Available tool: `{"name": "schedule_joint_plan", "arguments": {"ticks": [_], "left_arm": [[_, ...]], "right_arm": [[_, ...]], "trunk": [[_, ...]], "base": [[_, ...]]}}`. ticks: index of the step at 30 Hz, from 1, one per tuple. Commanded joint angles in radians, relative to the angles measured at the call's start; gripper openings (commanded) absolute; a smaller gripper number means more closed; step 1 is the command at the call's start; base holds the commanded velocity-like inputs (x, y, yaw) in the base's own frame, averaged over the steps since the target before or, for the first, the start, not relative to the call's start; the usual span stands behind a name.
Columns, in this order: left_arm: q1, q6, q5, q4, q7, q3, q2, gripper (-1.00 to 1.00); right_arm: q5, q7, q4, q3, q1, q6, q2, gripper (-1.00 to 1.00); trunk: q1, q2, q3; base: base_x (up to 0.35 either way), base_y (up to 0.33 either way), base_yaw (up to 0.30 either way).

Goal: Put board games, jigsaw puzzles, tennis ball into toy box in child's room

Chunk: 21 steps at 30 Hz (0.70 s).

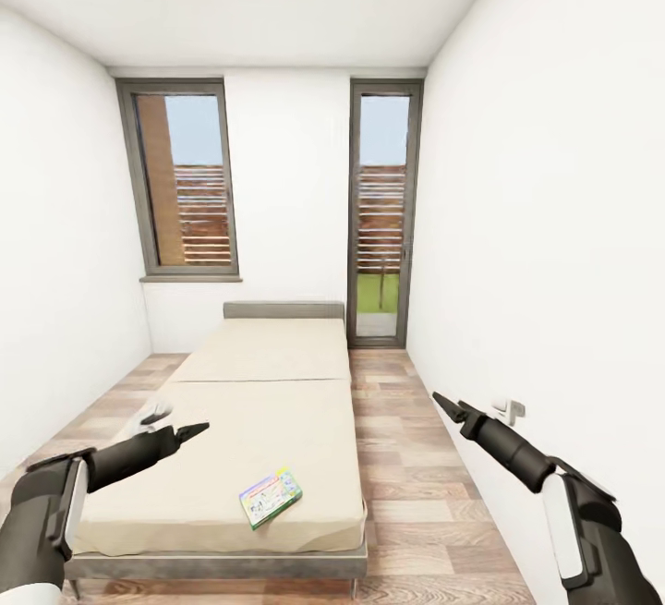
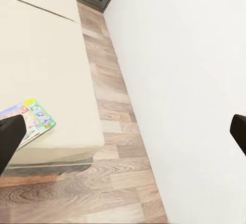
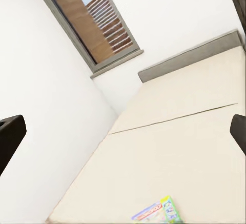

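Note:
A white-and-green board game [image 1: 271, 497] lies flat on the bed [image 1: 268, 374], near the foot end and right of its middle. It also appears in the left wrist view [image 2: 36, 119] and the right wrist view [image 3: 159, 212]. My left gripper [image 1: 189, 432] hovers open over the bed's left side, left of the game and apart from it, with one dark finger [image 2: 10, 137] overlapping the box in its own view. My right gripper [image 1: 450, 405] is open above the floor to the right of the bed. The table, toy box, jigsaw puzzles and tennis ball are out of view.
A small pale shape shows at the bed's left edge behind my left gripper; it is most likely part of the gripper itself. Wood floor [image 1: 406, 457] runs between the bed and the right wall. A window [image 1: 185, 180] and a glass door [image 1: 381, 217] are in the far wall.

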Motion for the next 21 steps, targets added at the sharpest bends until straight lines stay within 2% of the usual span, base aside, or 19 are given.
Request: {"name": "schedule_joint_plan", "arguments": {"ticks": [1, 3, 5, 9, 13, 18, 21], "left_arm": [[-0.001, 0.004, -0.009, 0.013, 0.007, 0.002, -0.004, 1.00], [-0.003, -0.012, -0.008, 0.066, 0.071, 0.002, -0.016, 1.00], [-0.004, -0.043, -0.006, 0.109, 0.114, 0.002, -0.024, 1.00], [-0.011, -0.087, -0.002, 0.177, 0.180, 0.002, -0.032, 1.00], [-0.046, -0.108, 0.002, 0.256, 0.245, 0.004, -0.045, 1.00], [-0.057, -0.112, 0.014, 0.316, 0.264, 0.010, -0.058, 1.00], [-0.059, -0.113, 0.053, 0.363, 0.268, 0.016, -0.074, 1.00]], "right_arm": [[-0.006, -0.008, 0.000, 0.006, -0.001, 0.007, 0.000, 1.00], [-0.005, -0.039, 0.004, 0.034, -0.001, 0.006, -0.002, 1.00], [-0.006, -0.065, 0.011, 0.045, -0.001, 0.006, -0.003, 1.00], [-0.011, -0.110, 0.027, 0.051, -0.001, 0.011, -0.004, 1.00], [-0.016, -0.137, 0.036, 0.052, 0.000, 0.016, -0.005, 1.00], [-0.019, -0.144, 0.040, 0.051, 0.001, 0.019, -0.005, 1.00], [-0.020, -0.146, 0.042, 0.051, 0.001, 0.021, -0.005, 1.00]], "trunk": [[0.004, -0.008, -0.004], [0.012, -0.022, -0.010], [0.020, -0.036, -0.016], [0.035, -0.064, -0.029], [0.050, -0.092, -0.041], [0.069, -0.127, -0.057], [0.081, -0.148, -0.066]], "base": [[0.000, 0.000, 0.000], [0.000, 0.000, 0.000], [0.000, 0.000, 0.000], [0.000, 0.000, 0.000], [0.000, 0.000, 0.000], [0.000, 0.000, 0.000], [0.000, 0.000, 0.000]]}}
